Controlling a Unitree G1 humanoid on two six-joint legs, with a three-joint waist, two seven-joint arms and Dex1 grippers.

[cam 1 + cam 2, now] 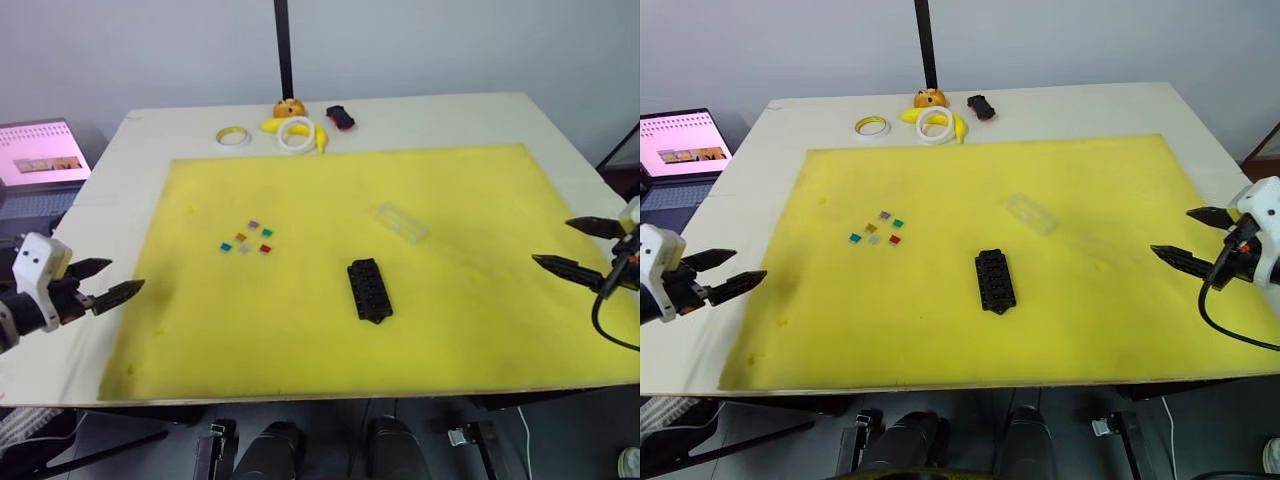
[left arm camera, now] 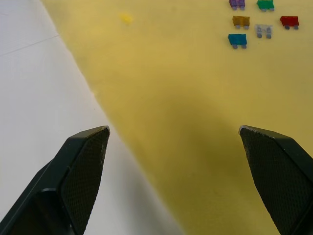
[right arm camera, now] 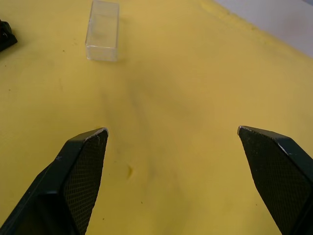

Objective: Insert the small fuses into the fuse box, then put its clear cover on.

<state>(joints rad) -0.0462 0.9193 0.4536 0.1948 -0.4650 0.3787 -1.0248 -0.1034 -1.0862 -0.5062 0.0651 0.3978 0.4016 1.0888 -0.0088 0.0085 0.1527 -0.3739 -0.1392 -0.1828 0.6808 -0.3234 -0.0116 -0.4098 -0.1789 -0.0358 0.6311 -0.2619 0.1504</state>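
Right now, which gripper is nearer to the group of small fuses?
The left. The left gripper hangs open at the mat's left edge, on the same side as the small fuses. The right gripper, also open, is at the mat's far right edge, beyond the fuse box.

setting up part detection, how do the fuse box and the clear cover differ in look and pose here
The fuse box is opaque black with rows of slots on top; the clear cover is transparent, colourless and smooth. The fuse box lies nearer the robot, the clear cover farther back and slightly right. Both are small rectangular pieces resting untouched on the yellow mat.
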